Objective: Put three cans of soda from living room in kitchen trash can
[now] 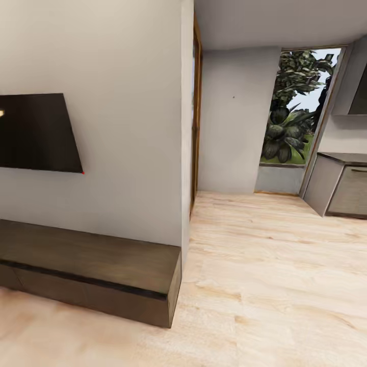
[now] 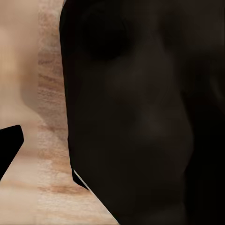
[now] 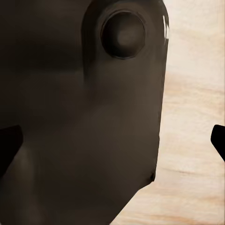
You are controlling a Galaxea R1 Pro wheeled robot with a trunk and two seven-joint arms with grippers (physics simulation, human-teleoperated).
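Floor (image 1: 275, 265) of pale wood planks runs from the near foreground to the far wall. At left, a long low dark bench (image 1: 92, 265) stands against a white wall (image 1: 127, 127), with a dark TV (image 1: 35, 132) mounted above it. The wall ends in a corner just right of the bench's end; behind that corner shows a wood-framed doorway (image 1: 196, 117). Far right, a tall window (image 1: 295, 107) looks onto large green leaves, and grey cabinets (image 1: 341, 186) with a dark top stand near it.

Left wrist view: a dark robot body part (image 2: 140, 117) sits close to the lens, plank floor beside it. One black fingertip (image 2: 10, 145) of the left gripper pokes in at the picture's edge; how wide the jaws stand cannot be told, nor whether anything is held.

Right wrist view: a dark robot part with a round knob (image 3: 123, 35) close to the lens. Black fingertips (image 3: 218, 140) at both edges, well apart, so the right gripper looks spread wide, floor between them, no object in its grasp.
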